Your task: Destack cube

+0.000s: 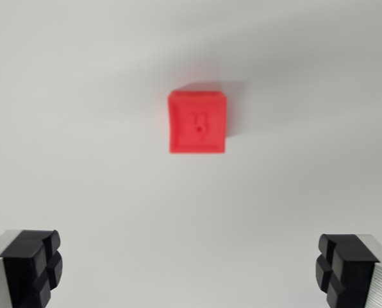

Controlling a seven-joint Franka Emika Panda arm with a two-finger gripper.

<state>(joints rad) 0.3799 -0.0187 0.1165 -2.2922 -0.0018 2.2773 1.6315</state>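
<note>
The black-padded metal gripper (191,273) is held spread wide, empty, above the blurred red plastic cube (198,122), presumably for a descent; any lower cube is hidden.

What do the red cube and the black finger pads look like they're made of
Red cube: probably matte moulded or printed plastic, judging by the uniform colour, soft edges and embossed mark. Finger pads: likely matte black rubber or plastic with grooved faces, on brushed-metal fingers.

A plain white, matte table (69,128) fills the wrist view from edge to edge. A single red plastic cube (198,122) rests directly on it, just above centre, a small dark mark on its top face, casting a soft grey shadow toward the wrist view's right.
</note>
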